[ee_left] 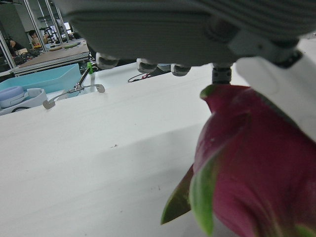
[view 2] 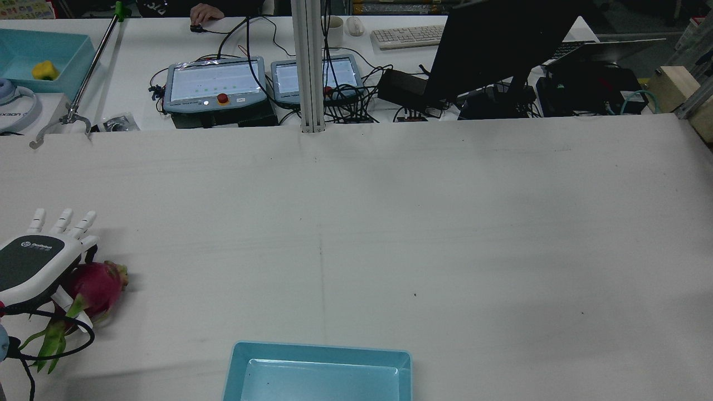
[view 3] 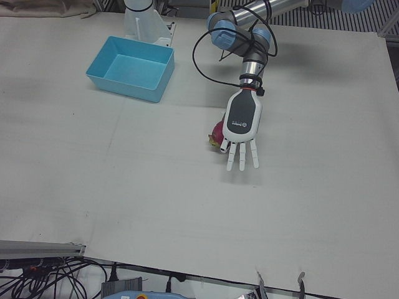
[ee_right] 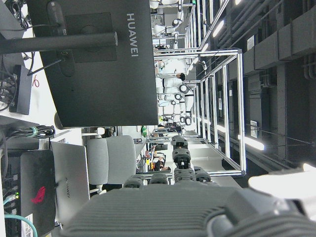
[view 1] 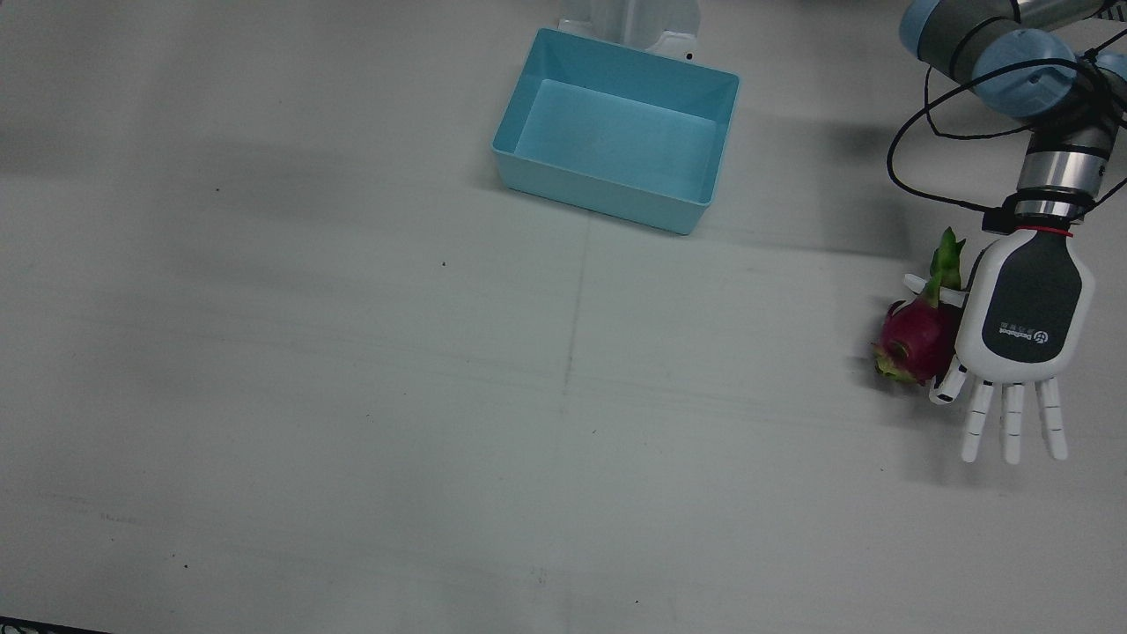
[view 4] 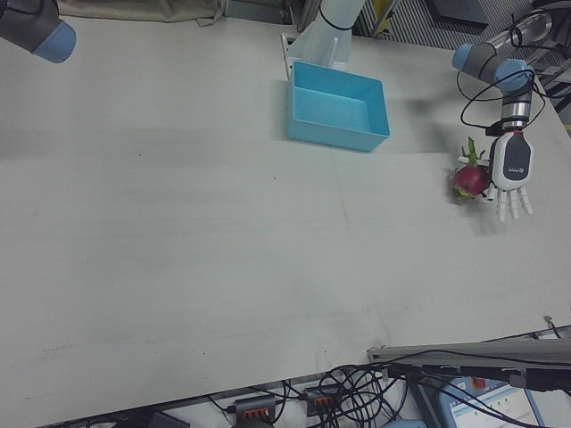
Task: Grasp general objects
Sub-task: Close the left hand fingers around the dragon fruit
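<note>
A magenta dragon fruit [view 1: 914, 342] with green leaf tips lies on the white table at the robot's left edge. My left hand [view 1: 1026, 326] hovers palm-down right beside and partly over it, three fingers straight and spread, thumb along the fruit's stem end. It holds the fruit between thumb and index finger. The rear view shows the hand [view 2: 33, 264] covering part of the fruit [view 2: 97, 284]. The left hand view shows the fruit [ee_left: 256, 173] close under the palm [ee_left: 197, 24]. My right hand [ee_right: 187, 207] shows only in its own view, raised off the table, fingers extended, empty.
An empty light-blue bin [view 1: 528, 180] stands near the robot's base at the table's middle, also in the left-front view [view 3: 124, 90]. Monitors, pendants and cables [view 2: 223, 83] lie beyond the table's far edge.
</note>
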`<act>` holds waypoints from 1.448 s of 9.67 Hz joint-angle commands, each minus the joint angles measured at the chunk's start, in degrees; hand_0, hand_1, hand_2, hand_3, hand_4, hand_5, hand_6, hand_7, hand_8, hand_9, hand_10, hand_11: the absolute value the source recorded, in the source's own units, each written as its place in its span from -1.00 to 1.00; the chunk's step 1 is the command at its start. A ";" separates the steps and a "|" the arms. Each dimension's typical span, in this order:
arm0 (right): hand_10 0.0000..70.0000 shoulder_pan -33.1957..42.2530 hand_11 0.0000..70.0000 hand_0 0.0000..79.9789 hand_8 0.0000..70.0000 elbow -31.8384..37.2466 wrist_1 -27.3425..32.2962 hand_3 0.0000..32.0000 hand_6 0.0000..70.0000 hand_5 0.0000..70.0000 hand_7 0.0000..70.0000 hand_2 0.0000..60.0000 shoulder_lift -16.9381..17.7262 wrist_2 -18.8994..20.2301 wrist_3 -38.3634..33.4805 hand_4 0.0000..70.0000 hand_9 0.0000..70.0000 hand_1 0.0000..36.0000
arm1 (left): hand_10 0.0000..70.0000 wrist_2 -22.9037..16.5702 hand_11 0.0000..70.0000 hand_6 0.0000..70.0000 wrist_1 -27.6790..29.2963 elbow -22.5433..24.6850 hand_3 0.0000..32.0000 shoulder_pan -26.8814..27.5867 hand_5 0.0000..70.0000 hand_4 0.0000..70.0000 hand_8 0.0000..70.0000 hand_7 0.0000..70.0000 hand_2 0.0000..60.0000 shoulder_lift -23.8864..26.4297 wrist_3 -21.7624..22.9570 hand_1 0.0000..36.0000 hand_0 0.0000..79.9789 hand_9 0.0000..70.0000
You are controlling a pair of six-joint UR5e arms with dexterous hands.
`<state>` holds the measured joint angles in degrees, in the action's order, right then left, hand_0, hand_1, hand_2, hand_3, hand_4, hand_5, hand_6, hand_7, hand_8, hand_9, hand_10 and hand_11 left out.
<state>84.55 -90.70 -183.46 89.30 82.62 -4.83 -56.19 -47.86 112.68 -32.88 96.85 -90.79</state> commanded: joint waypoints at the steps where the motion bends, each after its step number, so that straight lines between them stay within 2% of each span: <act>1: -1.00 0.00 -1.00 -1.00 -1.00 0.00 0.03 -1.00 -1.00 -1.00 -1.00 -1.00 0.00 0.00 0.00 -1.00 -1.00 -1.00 | -1.00 0.03 -1.00 -1.00 0.57 -0.01 -1.00 0.01 1.00 -0.56 -1.00 -0.87 -0.83 0.00 0.00 -0.10 0.24 -1.00; 2: -1.00 0.00 -1.00 -1.00 -1.00 0.00 0.03 -1.00 -1.00 -1.00 -1.00 -1.00 0.00 0.00 0.00 -1.00 -1.00 -1.00 | -1.00 0.03 -1.00 -1.00 0.57 0.08 -1.00 0.01 1.00 -0.39 -1.00 -0.84 -0.39 0.00 0.00 0.01 0.23 -1.00; 3: -1.00 0.00 -1.00 -1.00 -1.00 0.00 0.03 -1.00 -1.00 -1.00 -1.00 -1.00 0.00 0.00 0.00 -1.00 -1.00 -1.00 | -1.00 0.03 -1.00 -1.00 0.57 0.17 -1.00 0.01 1.00 -0.32 -1.00 -0.81 0.41 0.00 0.00 0.26 0.20 -1.00; 4: -1.00 0.00 -1.00 -1.00 -1.00 0.00 0.03 -1.00 -1.00 -1.00 -1.00 -1.00 0.00 0.00 0.00 -1.00 -1.00 -1.00 | -1.00 0.03 -1.00 -1.00 0.66 0.17 -1.00 0.01 1.00 -0.30 -1.00 -0.79 0.97 0.00 0.00 0.45 0.19 -1.00; 5: -1.00 0.00 -1.00 -1.00 -1.00 0.00 -0.05 -1.00 -1.00 -1.00 -1.00 -1.00 0.00 0.00 0.00 -1.00 -1.00 -1.00 | -1.00 0.03 -1.00 -1.00 0.74 0.17 -1.00 0.01 1.00 -0.28 -1.00 -0.76 1.00 0.09 0.00 0.79 0.19 -0.99; 6: -1.00 0.00 -1.00 -1.00 -1.00 0.00 -0.06 -1.00 -1.00 -1.00 -1.00 -1.00 0.00 0.00 0.00 -1.00 -1.00 -1.00 | -1.00 0.03 -1.00 -1.00 0.75 0.26 -1.00 0.01 1.00 -0.28 -1.00 -0.75 1.00 0.09 0.00 1.00 0.19 -0.99; 8: -1.00 0.00 -1.00 -1.00 -1.00 0.00 0.03 -1.00 -1.00 -1.00 -1.00 -1.00 0.00 0.00 0.00 -1.00 -1.00 -1.00 | -1.00 -0.06 -1.00 -1.00 0.74 1.30 -1.00 0.01 1.00 -0.29 -1.00 -0.75 1.00 0.27 0.09 1.00 0.19 -0.99; 9: -1.00 0.00 -1.00 -1.00 -1.00 0.00 -0.05 -1.00 -1.00 -1.00 -1.00 -1.00 0.00 0.00 0.00 -1.00 -1.00 -1.00 | -1.00 -0.14 -1.00 -1.00 0.66 3.75 -1.00 -0.17 1.00 -0.31 -1.00 -0.77 1.00 0.35 0.26 0.90 0.17 -0.99; 10: -1.00 0.00 -1.00 -1.00 -1.00 0.00 0.03 -1.00 -1.00 -1.00 -1.00 -1.00 0.00 0.00 0.00 -1.00 -1.00 -1.00 | -1.00 -0.49 -1.00 -1.00 0.66 6.21 -1.00 -0.17 1.00 -0.35 -1.00 -0.77 1.00 0.35 0.35 0.65 0.16 -1.00; 11: -1.00 0.00 -1.00 -1.00 -1.00 0.00 0.03 -1.00 -1.00 -1.00 -1.00 -1.00 0.00 0.00 0.00 -1.00 -1.00 -1.00 | -1.00 -0.76 -1.00 -1.00 0.57 8.76 -1.00 -0.34 1.00 -0.47 -1.00 -0.80 0.88 0.44 0.44 0.28 0.14 -1.00; 12: -1.00 0.00 -1.00 -1.00 -1.00 0.00 -0.05 -1.00 -1.00 -1.00 -1.00 -1.00 0.00 0.00 0.00 -1.00 -1.00 -1.00 | -1.00 -1.46 -1.00 -1.00 0.66 11.74 -1.00 -0.43 1.00 -0.65 -1.00 -0.86 0.12 0.53 0.53 -0.10 0.09 -1.00; 13: -1.00 0.00 -1.00 -1.00 -1.00 0.00 0.03 -1.00 -1.00 -1.00 -1.00 -1.00 0.00 0.00 0.00 -1.00 -1.00 -1.00 | -1.00 -4.77 -1.00 -1.00 0.83 12.90 -1.00 -1.04 1.00 -0.79 -1.00 -0.91 -0.24 2.53 0.88 -0.27 0.04 -1.00; 14: -1.00 0.00 -1.00 -1.00 -1.00 0.00 0.03 -1.00 -1.00 -1.00 -1.00 -1.00 0.00 0.00 0.00 -1.00 -1.00 -1.00 | -1.00 -11.42 -1.00 -1.00 0.83 13.00 -1.00 -3.22 0.96 -0.87 -1.00 -0.93 -0.42 6.12 2.36 -0.39 0.01 -1.00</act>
<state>84.55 -90.70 -183.46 89.30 82.62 -4.83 -58.53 -47.15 123.21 -33.47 98.05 -90.19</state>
